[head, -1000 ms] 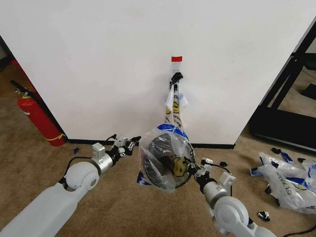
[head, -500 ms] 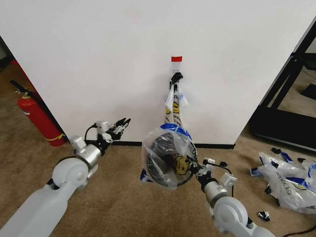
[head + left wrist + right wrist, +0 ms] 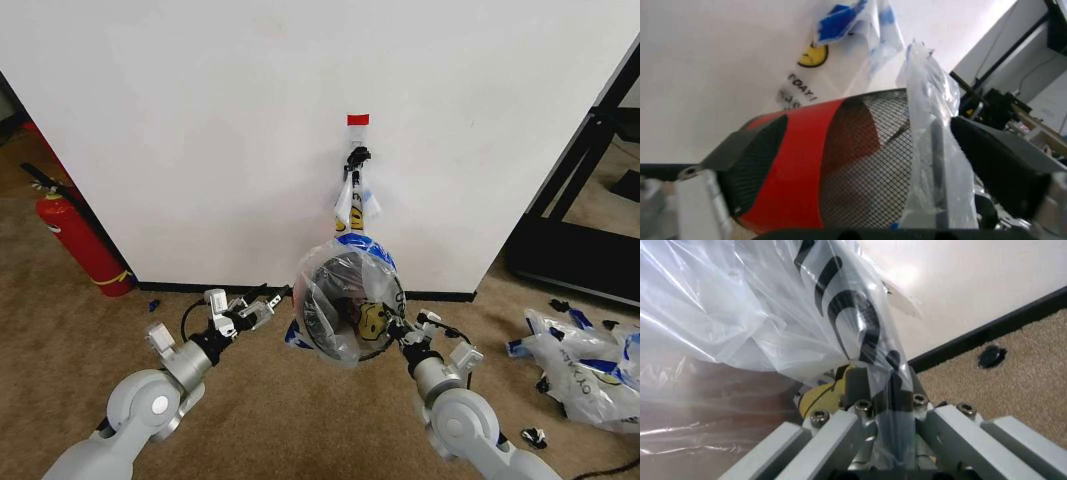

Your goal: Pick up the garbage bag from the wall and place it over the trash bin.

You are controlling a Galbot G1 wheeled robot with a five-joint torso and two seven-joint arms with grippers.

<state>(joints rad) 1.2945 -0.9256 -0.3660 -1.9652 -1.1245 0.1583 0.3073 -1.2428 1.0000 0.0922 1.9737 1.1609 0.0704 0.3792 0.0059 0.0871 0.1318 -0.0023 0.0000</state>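
Grippers worked at either side of the trash bin (image 3: 345, 308), which was raised off the carpet (image 3: 250, 420) in front of the wall (image 3: 200, 130) with its mouth tipped toward the head camera. The right gripper (image 3: 392, 332) was at the bin's right rim, its fingers (image 3: 840, 432) pinched together on a fold of the garbage bag (image 3: 350, 275) and the rim beneath it; in the right wrist view the film with black lettering ran straight down between the fingers. The bag covered the bin's mouth and upper mesh, its smiley face just left of the right gripper and a blue tape patch (image 3: 360, 243) at the top of the rim, farther out beyond that gripper.

The left gripper (image 3: 268, 303) was at the bin's left side, level with the rim. Its fingers (image 3: 1000, 155) were spread wide, and in the left wrist view the bin's black mesh, its red base and the loose edge of the bag lay in the gap between them, with no grip closed on any of it.

Beyond both grippers, a second smiley-face bag (image 3: 352, 205) hung from the black hook (image 3: 357, 157) on the wall, under the red tape rectangle (image 3: 358, 119). A fire extinguisher (image 3: 78, 240) stood well out to the left of the left gripper, and printed white bags (image 3: 575, 365) lay on the carpet well to the right of the right gripper.
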